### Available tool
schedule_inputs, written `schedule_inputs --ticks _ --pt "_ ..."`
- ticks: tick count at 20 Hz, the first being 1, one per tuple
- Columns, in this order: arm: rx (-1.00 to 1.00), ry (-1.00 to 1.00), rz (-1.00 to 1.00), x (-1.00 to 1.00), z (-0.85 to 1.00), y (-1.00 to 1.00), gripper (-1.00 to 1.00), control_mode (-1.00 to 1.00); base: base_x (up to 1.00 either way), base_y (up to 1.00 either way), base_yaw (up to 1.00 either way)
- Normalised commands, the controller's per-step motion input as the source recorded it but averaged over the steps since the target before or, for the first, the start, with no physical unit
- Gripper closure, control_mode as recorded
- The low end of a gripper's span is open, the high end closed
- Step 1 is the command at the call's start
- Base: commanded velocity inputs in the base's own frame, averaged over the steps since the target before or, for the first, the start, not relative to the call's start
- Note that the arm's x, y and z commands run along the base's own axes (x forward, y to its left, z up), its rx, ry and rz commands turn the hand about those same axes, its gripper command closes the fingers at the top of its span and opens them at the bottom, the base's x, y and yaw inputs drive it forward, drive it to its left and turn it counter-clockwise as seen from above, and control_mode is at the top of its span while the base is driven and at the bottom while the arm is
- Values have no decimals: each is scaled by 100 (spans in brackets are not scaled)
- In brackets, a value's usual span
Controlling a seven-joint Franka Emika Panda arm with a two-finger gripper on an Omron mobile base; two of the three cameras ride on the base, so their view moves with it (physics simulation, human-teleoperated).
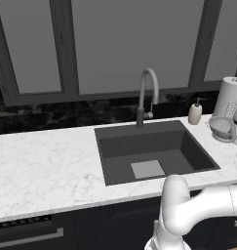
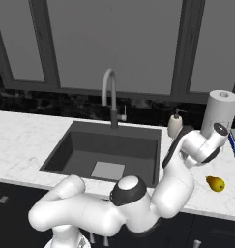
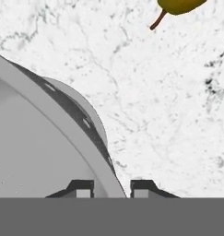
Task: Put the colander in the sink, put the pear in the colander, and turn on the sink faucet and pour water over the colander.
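Note:
The colander (image 1: 222, 128) stands on the white marble counter right of the sink (image 1: 154, 149), beside the paper towel roll. In the hand view its silvery rim (image 3: 62, 110) sweeps across the lower left. My gripper (image 3: 112, 186) is open and straddles that rim, one fingertip over the bowl and the other outside it. The pear (image 2: 215, 183) lies on the counter near the front edge, apart from the colander; its stem end shows at the top of the hand view (image 3: 178, 5). The faucet (image 1: 148, 93) stands behind the sink with its spout over the basin, and no water runs.
A cream soap dispenser (image 1: 195, 113) sits at the sink's back right corner. A tall paper towel roll (image 1: 230, 95) stands just behind the colander. In the right base view my arm (image 2: 186, 160) hides the colander. A dark backsplash and windows run behind the counter.

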Motion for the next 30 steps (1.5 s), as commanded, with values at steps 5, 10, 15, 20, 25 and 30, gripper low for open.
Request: schedule_inputs --ticks 5,10,15,20,25,30 --pt "-1 0 15 -44 1 13 100 -100 0 0 0" --pt "-8 -11 29 -74 32 38 100 -100 0 0 0" --pt "-14 -15 32 -69 34 67 100 -100 0 0 0" --pt "-14 -6 29 -58 6 86 100 -100 0 0 0" --pt "-7 0 30 -35 12 60 100 -100 0 0 0" --pt "0 0 28 -10 18 49 100 -100 0 0 0"
